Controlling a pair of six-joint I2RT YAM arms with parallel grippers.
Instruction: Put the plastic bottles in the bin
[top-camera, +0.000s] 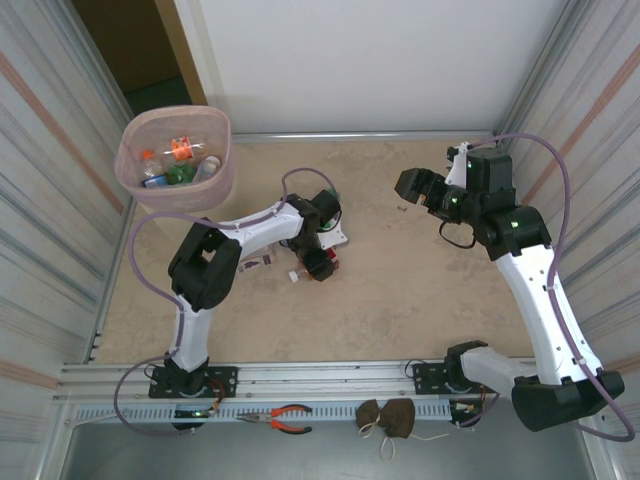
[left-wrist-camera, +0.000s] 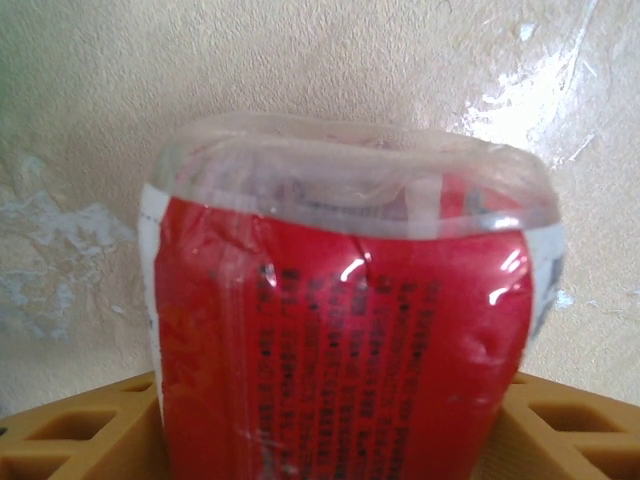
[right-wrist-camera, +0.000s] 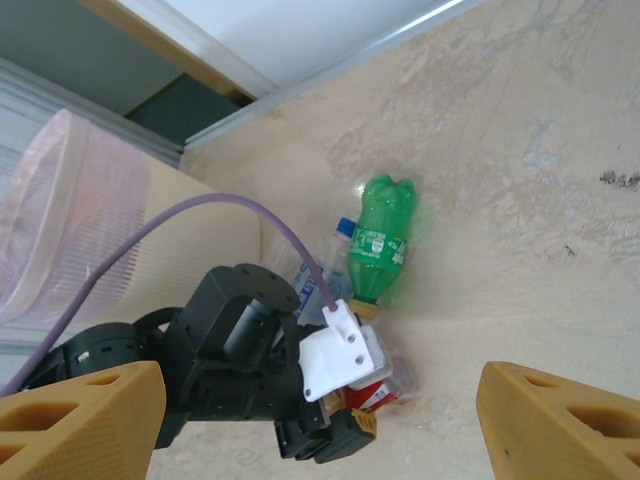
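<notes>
The red-labelled bottle (left-wrist-camera: 340, 330) is thin clear plastic. I judge it light, springy and easy to crush, and its label shows creases. I would hold it gently at the broad mid-body. It lies on the surface (top-camera: 400, 290) in mid-workspace, directly between the fingers of the left claw (left-wrist-camera: 330, 440), which stand part-closed and seem to press on both its sides. Just beyond it a green bottle (right-wrist-camera: 382, 240) and a blue-capped clear bottle (right-wrist-camera: 335, 250) lie touching each other. The bin (top-camera: 228, 140) stands well apart at the far left corner, with bottles (top-camera: 180, 160) inside. My right claw (right-wrist-camera: 320, 420) hangs wide open and empty.
</notes>
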